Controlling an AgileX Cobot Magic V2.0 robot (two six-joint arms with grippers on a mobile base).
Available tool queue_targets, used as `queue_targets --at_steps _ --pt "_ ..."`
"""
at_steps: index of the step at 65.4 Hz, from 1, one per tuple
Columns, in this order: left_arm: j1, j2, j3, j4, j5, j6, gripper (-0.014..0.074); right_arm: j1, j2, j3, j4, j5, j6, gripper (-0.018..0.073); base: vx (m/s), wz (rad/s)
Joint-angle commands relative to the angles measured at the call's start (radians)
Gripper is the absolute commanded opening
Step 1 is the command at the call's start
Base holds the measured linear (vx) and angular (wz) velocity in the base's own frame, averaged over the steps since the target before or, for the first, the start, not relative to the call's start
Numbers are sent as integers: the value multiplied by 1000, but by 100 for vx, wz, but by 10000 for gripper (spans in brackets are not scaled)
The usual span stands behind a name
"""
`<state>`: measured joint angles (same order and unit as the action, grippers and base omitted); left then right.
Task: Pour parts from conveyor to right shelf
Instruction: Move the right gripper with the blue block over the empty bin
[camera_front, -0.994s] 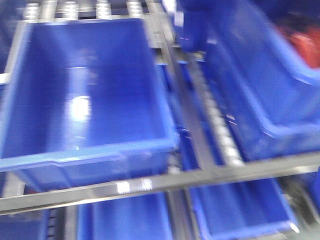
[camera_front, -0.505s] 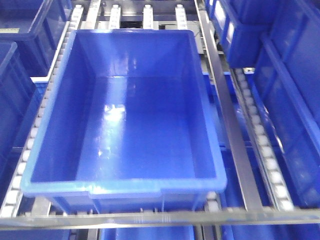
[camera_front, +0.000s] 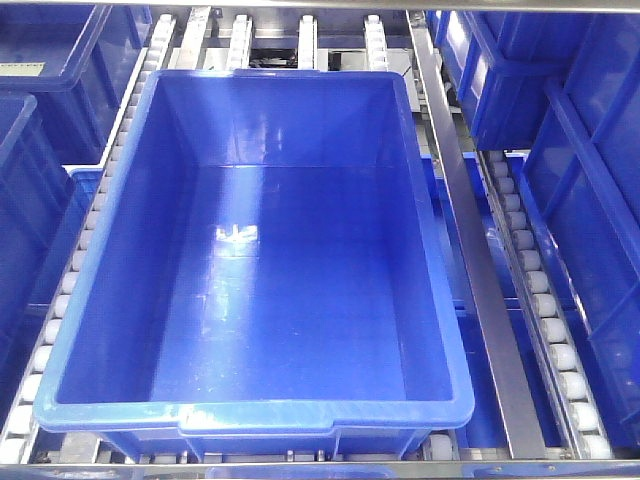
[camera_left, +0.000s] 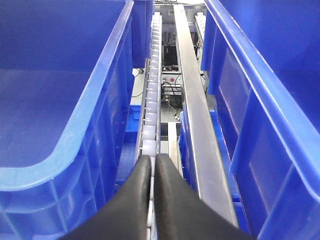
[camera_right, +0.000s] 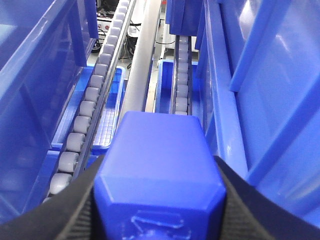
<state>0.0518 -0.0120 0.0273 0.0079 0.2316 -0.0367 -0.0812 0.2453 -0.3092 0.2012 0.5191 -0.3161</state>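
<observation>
Above the empty blue bin (camera_front: 260, 412): the front view has gone from smeared and skewed a second ago to sharp and square. The bin now fills the frame, closer than half a second ago.
Right shelf (camera_front: 470, 250): its steel frame and white roller rails (camera_front: 530, 290) run along both sides of the bin, and more blue bins sit in the lanes to either side of it.
Bin contents: nothing inside, only glare on its floor.
Blue block (camera_right: 159, 150): in the right wrist view, held over a roller lane between blue bin walls, not in the bin.
Right pincer (camera_right: 160, 200): clamped on the block, a dark finger on each flank.
Left pincer (camera_left: 152, 170): fingers pressed together, holding nothing, pointing along a roller rail beside a bin wall.
Conveyor: out of view.
Meaning: judging by the settled view, the approach to the shelf looks finished and dropping the block into the bin is the step left.
Unclear: which side of the bin the right wrist is on, I cannot tell.
</observation>
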Motion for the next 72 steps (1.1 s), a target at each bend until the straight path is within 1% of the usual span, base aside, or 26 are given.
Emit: queue_targets --at_steps 1,35,42,52,61,69,72 --pt "-7 -13 -20 -8 -74 -8 -6 -2 14 -26 4 -76 -7 -4 0 0" --pt "-7 -13 -20 -8 -74 -8 -6 -2 14 -26 5 -76 -7 -4 0 0" --pt "-7 -13 -20 -8 -74 -8 -6 -2 14 -26 2 -110 -7 -4 0 0" --pt "-7 -13 -20 -8 -74 -8 -6 -2 14 -26 43 -126 -4 -4 0 0" --pt "-7 -13 -20 -8 -74 -8 -6 -2 14 -26 56 -130 -3 -4 0 0" --pt "-7 -13 -20 -8 -74 -8 -6 -2 14 -28 114 -140 -3 -4 0 0" --pt "-7 -13 -20 -8 -74 -8 -6 -2 14 -34 120 -147 -3 -4 0 0"
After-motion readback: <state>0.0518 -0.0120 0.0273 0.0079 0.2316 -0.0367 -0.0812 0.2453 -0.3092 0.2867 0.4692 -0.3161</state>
